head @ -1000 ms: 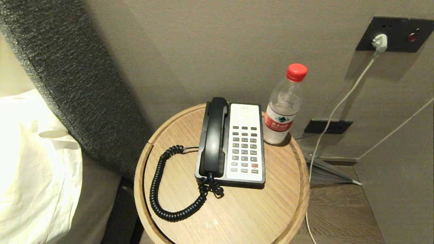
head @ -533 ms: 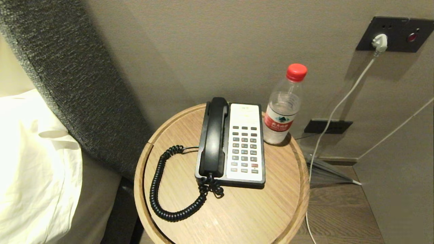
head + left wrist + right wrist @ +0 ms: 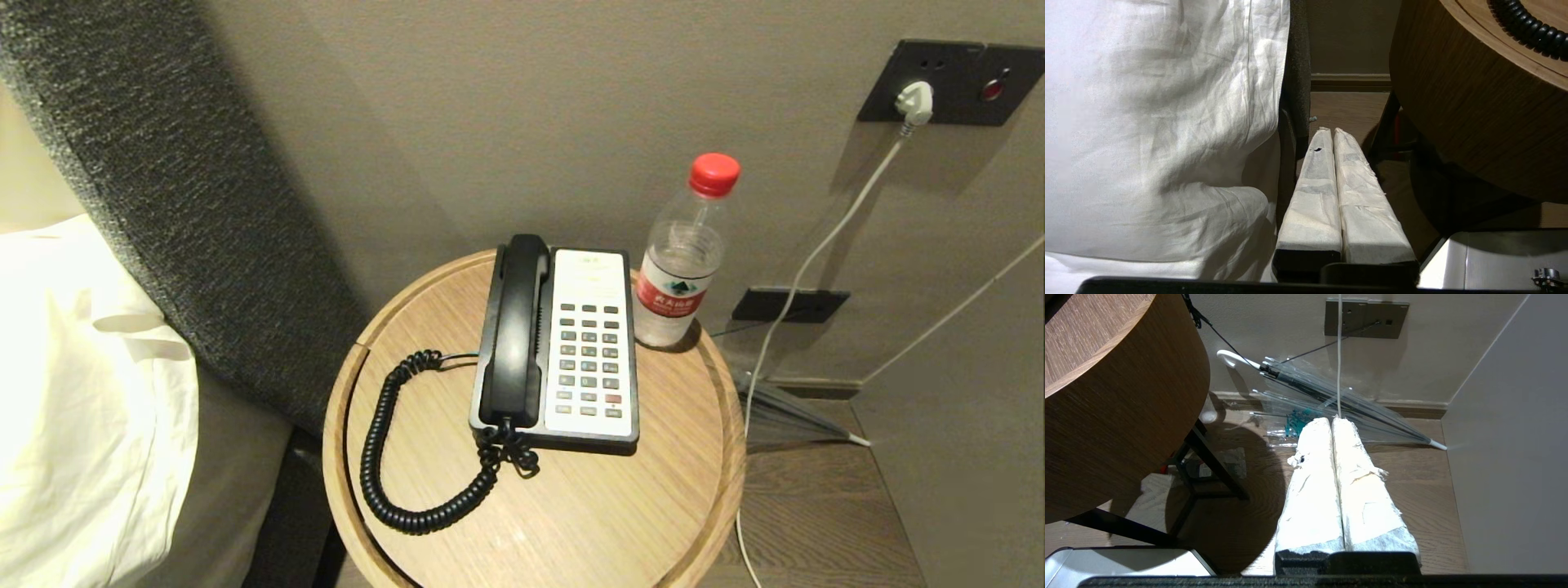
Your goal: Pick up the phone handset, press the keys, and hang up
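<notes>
Resting in its cradle on the round wooden table (image 3: 571,523), the glossy black phone handset (image 3: 516,331) is risking a cord snag or bottle knock, while both tools, left (image 3: 1334,132) and right (image 3: 1332,421), are hanging shut and empty beside the table.

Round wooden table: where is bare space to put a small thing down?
The round wooden table is bare in front of the black-and-white desk phone, right of the black coiled cord. It is crowded at the back, where the clear red-capped water bottle stands beside the phone.
</notes>
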Robot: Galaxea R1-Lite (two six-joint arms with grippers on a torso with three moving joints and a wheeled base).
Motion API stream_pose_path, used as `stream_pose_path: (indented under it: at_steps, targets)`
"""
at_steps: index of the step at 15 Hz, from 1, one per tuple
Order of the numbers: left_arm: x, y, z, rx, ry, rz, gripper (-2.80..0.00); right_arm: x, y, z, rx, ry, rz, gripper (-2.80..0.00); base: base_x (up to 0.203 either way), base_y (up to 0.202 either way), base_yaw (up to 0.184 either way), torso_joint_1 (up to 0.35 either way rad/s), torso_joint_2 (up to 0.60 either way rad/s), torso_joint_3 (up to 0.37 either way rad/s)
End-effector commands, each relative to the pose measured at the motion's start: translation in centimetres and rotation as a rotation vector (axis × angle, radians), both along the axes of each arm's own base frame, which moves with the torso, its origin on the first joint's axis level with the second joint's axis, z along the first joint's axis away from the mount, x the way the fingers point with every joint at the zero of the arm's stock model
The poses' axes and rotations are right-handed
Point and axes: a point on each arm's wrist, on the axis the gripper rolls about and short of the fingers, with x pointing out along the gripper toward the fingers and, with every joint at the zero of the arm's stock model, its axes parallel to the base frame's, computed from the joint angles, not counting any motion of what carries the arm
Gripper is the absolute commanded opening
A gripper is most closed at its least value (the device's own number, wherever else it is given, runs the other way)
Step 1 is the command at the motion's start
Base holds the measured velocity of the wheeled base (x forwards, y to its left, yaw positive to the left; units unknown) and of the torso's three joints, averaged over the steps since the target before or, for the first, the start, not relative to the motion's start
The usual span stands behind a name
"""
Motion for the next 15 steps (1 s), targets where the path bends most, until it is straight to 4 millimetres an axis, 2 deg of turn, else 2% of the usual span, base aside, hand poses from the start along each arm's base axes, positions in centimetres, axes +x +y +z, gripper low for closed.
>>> stream_pose_path:
  at_steps: [1,15]
  targets:
    - [0.01,0.01,-0.03,-0.021,0.001,0.003,-2.8,0.03,0.0,-0.03,0.0,0.004,0.001,-2.8,0.0,0.0,0.0,0.006,0.0,0.051]
    - [0.0,0.02,-0.01,-0.04,0.001,0.011,-2.8,0.03,0.0,-0.03,0.0,0.004,0.0,-2.8,0.0,0.0,0.0,0.002,0.0,0.187]
